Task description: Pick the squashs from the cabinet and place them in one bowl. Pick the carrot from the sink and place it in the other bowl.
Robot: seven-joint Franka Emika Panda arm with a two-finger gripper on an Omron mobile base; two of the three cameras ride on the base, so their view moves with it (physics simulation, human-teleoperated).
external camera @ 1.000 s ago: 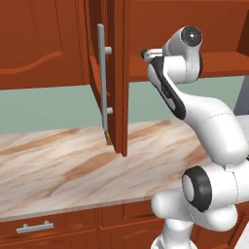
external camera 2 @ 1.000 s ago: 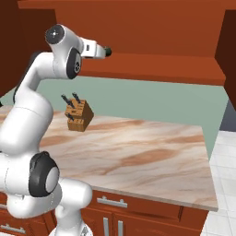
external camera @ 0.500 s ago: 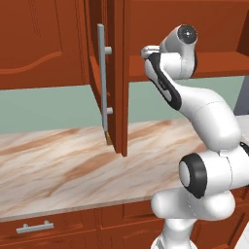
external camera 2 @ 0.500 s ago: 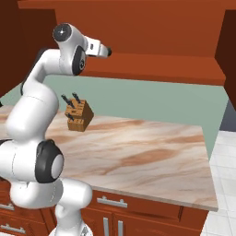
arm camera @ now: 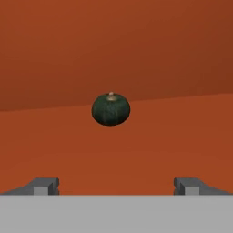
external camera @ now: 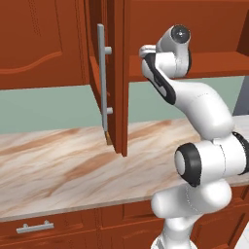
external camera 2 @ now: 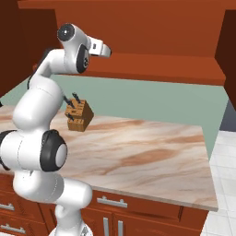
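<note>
The tool is standing wide open and empty, having swung from over the tabletop toward the open cabinet. Farther in, one squash is sitting centred on the cabinet shelf, ready for a straight reach.

A marbled beige-and-tan counter runs below a pale green wall. Under it sit red-brown drawers with short grey handles. Pale floor tiles show at the right, and a wooden knife block stands on the counter.
</note>
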